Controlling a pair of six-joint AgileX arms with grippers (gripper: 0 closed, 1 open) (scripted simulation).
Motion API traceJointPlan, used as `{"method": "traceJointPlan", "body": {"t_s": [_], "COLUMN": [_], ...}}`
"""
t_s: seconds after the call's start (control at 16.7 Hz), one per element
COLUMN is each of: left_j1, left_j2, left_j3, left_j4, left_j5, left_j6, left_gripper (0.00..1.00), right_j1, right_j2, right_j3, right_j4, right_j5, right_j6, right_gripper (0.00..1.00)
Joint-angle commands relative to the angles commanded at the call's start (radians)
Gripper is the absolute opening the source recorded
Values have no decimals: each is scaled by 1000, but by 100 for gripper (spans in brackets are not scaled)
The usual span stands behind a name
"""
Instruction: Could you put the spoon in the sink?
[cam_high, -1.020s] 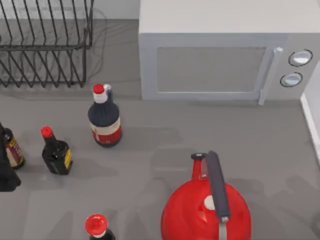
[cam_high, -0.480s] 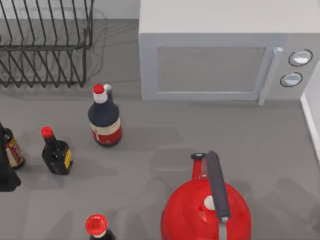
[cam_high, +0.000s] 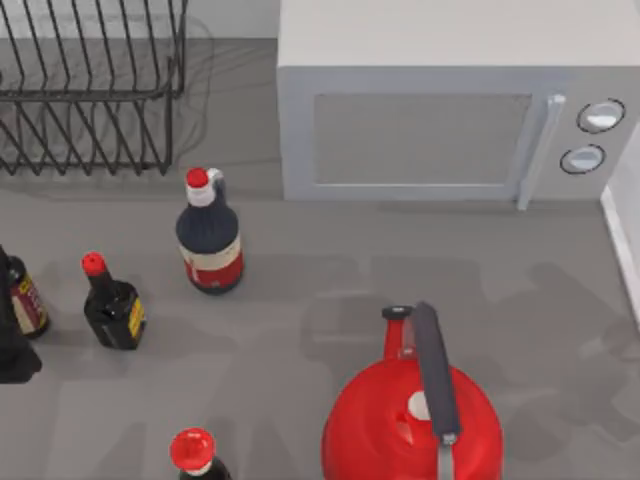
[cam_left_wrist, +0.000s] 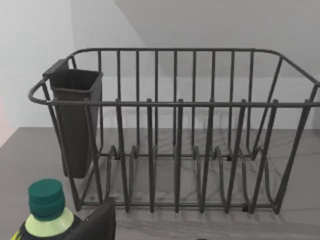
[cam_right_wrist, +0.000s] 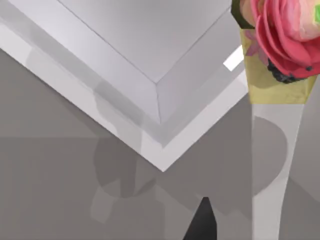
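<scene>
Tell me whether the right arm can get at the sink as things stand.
Probably yes. The right gripper hangs above the grey counter close to the sink corner, with nothing between them. The pink flower nearby looks clear of that path.

I see a red kettle (cam_high: 410, 425) with a dark grey handle, a pale grey microwave (cam_high: 450, 110), a black wire rack (cam_left_wrist: 175, 140), dark bottles (cam_high: 209, 235) with red caps, one green-capped bottle (cam_left_wrist: 46, 210), pink flowers (cam_right_wrist: 282, 35) on yellow
</scene>
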Motion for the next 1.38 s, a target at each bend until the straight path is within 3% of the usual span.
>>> {"method": "traceJointPlan", "body": {"t_s": [0.54, 0.78, 1.02, 1.38], "left_j1": [0, 0, 0, 0], "left_j2": [0, 0, 0, 0], "left_j3": [0, 0, 0, 0], "left_j4": [0, 0, 0, 0], "left_j5": [0, 0, 0, 0], "left_j6": [0, 0, 0, 0], "left_gripper": [100, 100, 100, 100], "right_j1": [-27, -37, -42, -36], "right_j2": [653, 863, 972, 984], "right_j3": [980, 1299, 1458, 1474], "right_j4": [-294, -375, -412, -414], "right_j5": [0, 0, -1, -2], "right_j6": [-22, -39, -51, -51], "right_gripper": [0, 0, 0, 0]}}
